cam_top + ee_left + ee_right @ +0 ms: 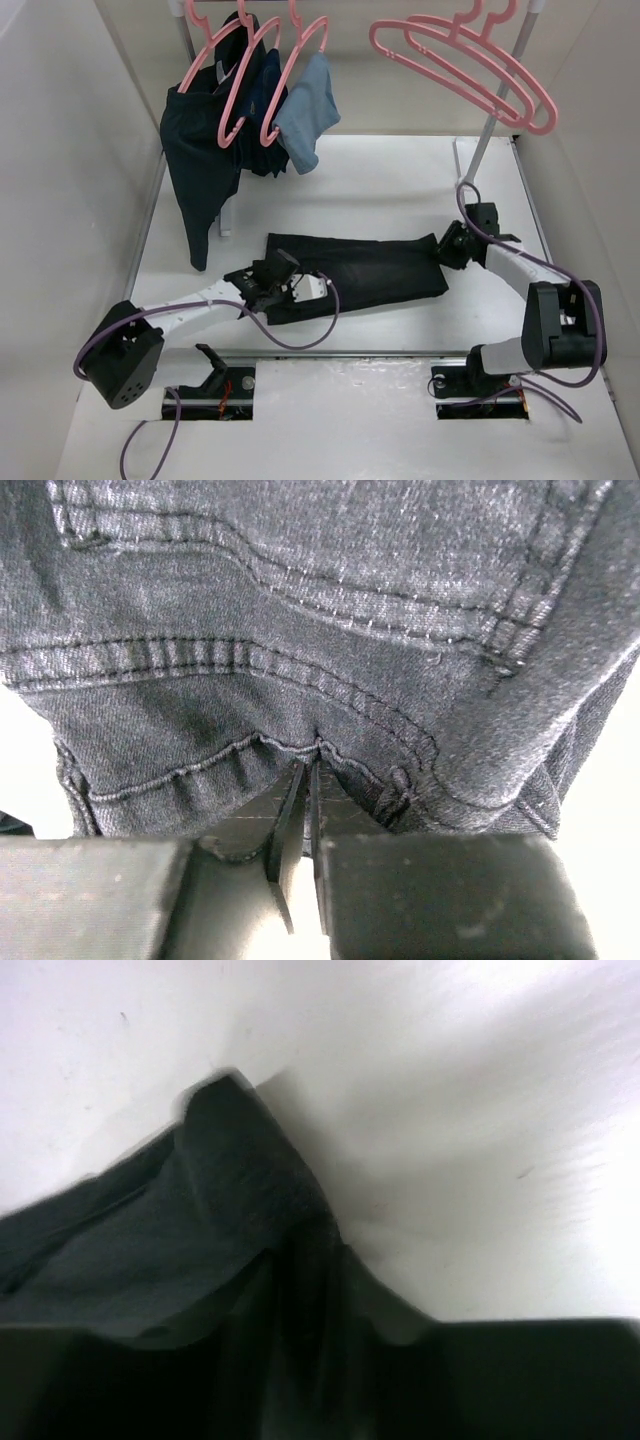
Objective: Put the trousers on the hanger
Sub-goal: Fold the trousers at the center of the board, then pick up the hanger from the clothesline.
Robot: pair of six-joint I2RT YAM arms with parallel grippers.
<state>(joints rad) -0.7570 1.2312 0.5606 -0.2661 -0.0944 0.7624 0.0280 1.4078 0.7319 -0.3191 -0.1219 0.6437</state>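
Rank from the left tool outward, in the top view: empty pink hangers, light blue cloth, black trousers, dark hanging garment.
1. black trousers, on the table, touching the left tool.
2. dark hanging garment, rear left.
3. light blue cloth, rear centre.
4. empty pink hangers, rear right.

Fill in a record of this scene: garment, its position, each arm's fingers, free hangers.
garment: black trousers, lying across the table
left fingers: pinched shut on a seam at the trousers' left end
right fingers: at the right end, cloth tented up between them
free hangers: two empty pink hangers, upper right
task state: trousers not yet on a hanger
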